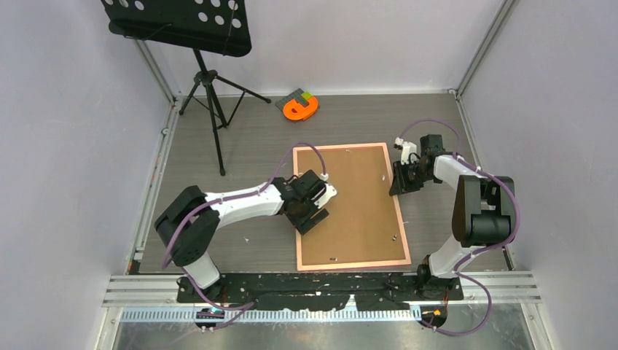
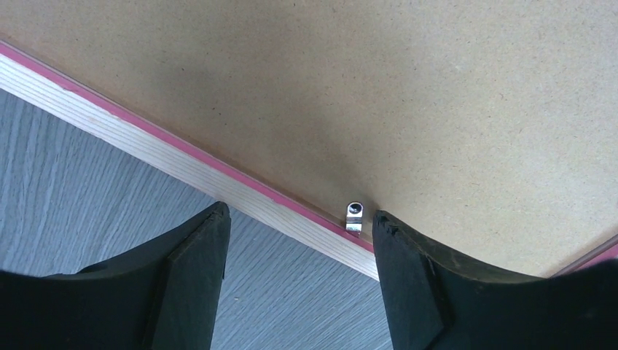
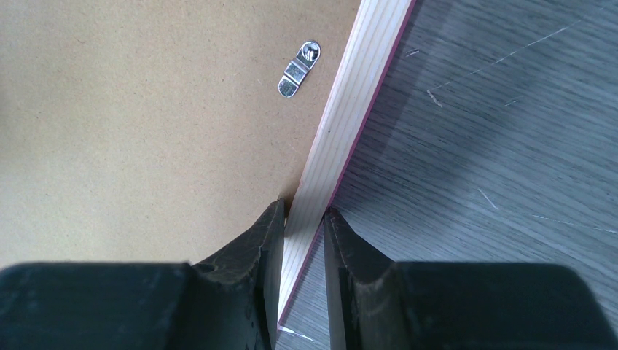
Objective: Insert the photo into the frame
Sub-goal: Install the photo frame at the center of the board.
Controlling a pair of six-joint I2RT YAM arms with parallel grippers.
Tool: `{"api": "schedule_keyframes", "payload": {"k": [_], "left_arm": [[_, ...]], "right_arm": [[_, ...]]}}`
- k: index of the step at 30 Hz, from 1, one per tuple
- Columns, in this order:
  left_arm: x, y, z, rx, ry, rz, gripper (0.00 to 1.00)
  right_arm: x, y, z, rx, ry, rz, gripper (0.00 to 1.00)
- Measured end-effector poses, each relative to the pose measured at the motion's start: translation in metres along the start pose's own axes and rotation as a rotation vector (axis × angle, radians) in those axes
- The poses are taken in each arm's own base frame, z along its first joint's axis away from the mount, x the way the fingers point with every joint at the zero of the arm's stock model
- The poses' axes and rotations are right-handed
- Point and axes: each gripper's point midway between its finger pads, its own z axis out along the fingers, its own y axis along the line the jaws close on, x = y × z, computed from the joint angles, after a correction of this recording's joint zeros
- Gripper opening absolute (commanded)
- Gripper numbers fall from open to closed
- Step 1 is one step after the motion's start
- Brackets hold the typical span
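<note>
— Right gripper (image 3: 304, 210) is clamped on the frame (image 1: 353, 265). Its fingers pinch the 3 o'clock rail, one on the inner side against the backing board (image 1: 357, 208), the other on the outer side.

— And the left gripper (image 2: 299, 213)?

— Spread wide and holding nothing. It is poised over the 9 o'clock rail, with a small metal clip (image 2: 354, 216) between its fingers, nearer the right one.

— Where is the photo?

— It shows in none of the views. The frame lies back-up in the middle of the table (image 1: 248, 138), and the board covers its whole opening. The photo may be underneath, but I cannot tell.

— What worries you from here?

— Three things.
1. The rail is very narrow to pinch. If the right arm pulls or lifts, the frame may pivot or skid toward 3 o'clock, and the left fingers would then miss the clip.
2. If the left arm comes down off-line, a finger could land on the rail or dig into the board rather than catch the clip, which looks tiny and slick.
3. If the clips are loose when the frame tilts, the board and whatever sits beneath it could slide out.
</note>
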Motion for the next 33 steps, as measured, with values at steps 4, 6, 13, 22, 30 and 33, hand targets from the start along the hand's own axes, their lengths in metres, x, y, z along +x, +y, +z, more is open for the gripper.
{"api": "schedule_keyframes", "payload": {"k": [4, 6, 13, 22, 30, 33], "left_arm": [[0.0, 0.004, 0.0, 0.011, 0.0, -0.012, 0.78], [-0.001, 0.009, -0.001, 0.022, -0.006, -0.033, 0.83], [-0.024, 0.052, -0.031, 0.018, -0.1, -0.179, 0.83], [-0.056, 0.12, -0.067, 0.011, -0.211, -0.447, 0.72], [-0.038, 0.102, -0.03, 0.115, -0.059, -0.549, 0.66], [-0.029, 0.094, -0.014, 0.148, 0.001, -0.585, 0.64]], "right_arm": [[0.0, 0.0, 0.0, 0.0, 0.0, 0.0, 0.06], [0.0, 0.0, 0.0, 0.0, 0.0, 0.0, 0.06], [0.0, 0.0, 0.0, -0.003, -0.002, 0.003, 0.06], [0.0, 0.0, 0.0, -0.004, -0.002, 0.02, 0.06], [0.0, 0.001, -0.001, -0.002, -0.001, 0.035, 0.06], [0.002, 0.002, -0.003, 0.0, 0.004, 0.039, 0.06]]}}
